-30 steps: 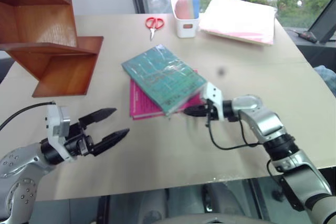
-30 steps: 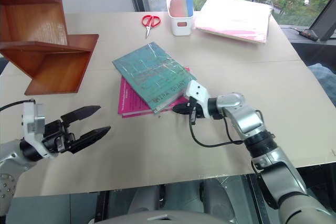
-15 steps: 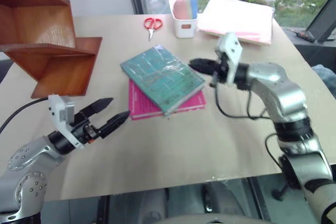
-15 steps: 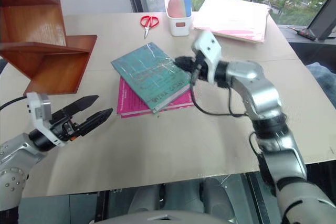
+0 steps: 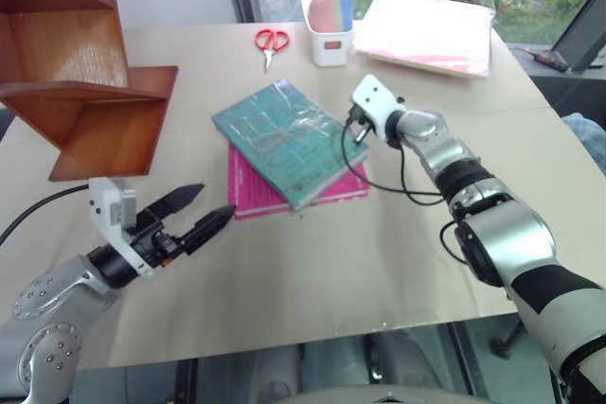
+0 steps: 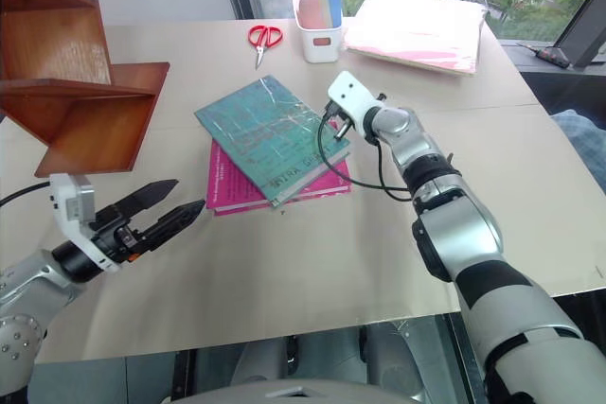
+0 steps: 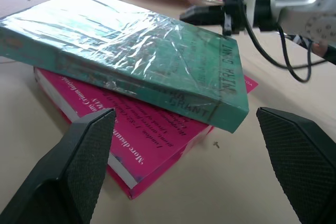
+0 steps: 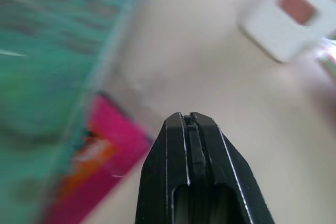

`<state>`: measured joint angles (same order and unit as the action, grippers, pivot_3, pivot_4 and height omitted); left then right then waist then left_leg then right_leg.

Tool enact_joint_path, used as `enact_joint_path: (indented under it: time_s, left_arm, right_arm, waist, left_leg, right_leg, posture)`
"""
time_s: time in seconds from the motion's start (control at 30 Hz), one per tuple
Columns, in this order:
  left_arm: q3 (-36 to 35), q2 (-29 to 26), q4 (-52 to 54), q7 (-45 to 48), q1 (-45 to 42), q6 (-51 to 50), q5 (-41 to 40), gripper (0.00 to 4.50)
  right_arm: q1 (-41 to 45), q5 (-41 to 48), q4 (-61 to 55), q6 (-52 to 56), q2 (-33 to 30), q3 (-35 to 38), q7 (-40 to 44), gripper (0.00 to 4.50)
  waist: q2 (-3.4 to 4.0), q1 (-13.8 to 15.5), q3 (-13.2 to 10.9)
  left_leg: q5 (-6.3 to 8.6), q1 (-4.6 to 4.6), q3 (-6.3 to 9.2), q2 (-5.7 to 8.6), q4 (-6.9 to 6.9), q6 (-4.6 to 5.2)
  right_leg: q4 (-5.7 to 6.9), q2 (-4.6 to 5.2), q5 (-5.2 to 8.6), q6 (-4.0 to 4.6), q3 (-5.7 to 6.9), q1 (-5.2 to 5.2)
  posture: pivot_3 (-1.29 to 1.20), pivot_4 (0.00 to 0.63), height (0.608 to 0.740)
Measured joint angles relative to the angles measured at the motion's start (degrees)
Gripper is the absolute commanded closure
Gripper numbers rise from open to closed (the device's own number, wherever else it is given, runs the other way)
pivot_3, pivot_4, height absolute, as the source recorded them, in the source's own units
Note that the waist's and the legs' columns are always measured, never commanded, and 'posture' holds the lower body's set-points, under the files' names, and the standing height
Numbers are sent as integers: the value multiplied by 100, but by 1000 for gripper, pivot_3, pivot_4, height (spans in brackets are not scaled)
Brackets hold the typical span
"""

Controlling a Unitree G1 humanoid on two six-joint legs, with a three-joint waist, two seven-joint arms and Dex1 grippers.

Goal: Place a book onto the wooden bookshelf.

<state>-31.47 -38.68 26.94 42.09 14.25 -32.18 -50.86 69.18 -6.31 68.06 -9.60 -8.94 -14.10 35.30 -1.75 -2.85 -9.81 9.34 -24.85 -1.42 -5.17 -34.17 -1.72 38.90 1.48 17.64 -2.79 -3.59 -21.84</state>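
The teal-green book [image 5: 284, 137] lies flat on top of a magenta-pink book [image 5: 322, 188] in the middle of the table. My right gripper [image 5: 352, 130] is shut and empty, its tips right at the teal book's right edge; whether they touch it I cannot tell. In the right wrist view its fingers [image 8: 181, 129] are pressed together over the table beside both books. My left gripper [image 5: 206, 213] hangs open near the table's front left, pointing at the books from a short distance. The wooden bookshelf [image 5: 90, 92] stands at the far left.
Red scissors [image 5: 270, 42], a white holder [image 5: 325, 26] with pink and blue items, and a pale pink paper stack [image 5: 431, 30] sit along the far edge. The table's front edge [image 5: 303, 338] runs close below my arms.
My right gripper left the book's near corner, swung up and forward, and now sits at the book's right edge. The left gripper stayed in place and turned slightly.
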Motion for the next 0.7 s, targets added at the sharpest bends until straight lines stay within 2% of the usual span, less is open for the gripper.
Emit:
enact_joint_path:
  time_s: [0.37,0.7]
  left_arm:
    - [-229,-30,79,32,373,-67,-111,0]
    - [-304,-79,77,138,451,-114,-105,0]
  right_arm:
    - [-279,33,-233,-641,168,113,1193,4458]
    - [-663,103,-938,-650,334,151,1491,4458]
  waist:
    - [1,19,0]
    - [2,26,-1]
  left_leg:
    - [1,5,3,0,-1,-3]
    - [2,5,4,-1,-1,-4]
  right_leg:
    - [5,1,0,0,5,4]
    - [5,0,0,0,6,4]
  posture:
    - [0,150,740]
    - [0,150,740]
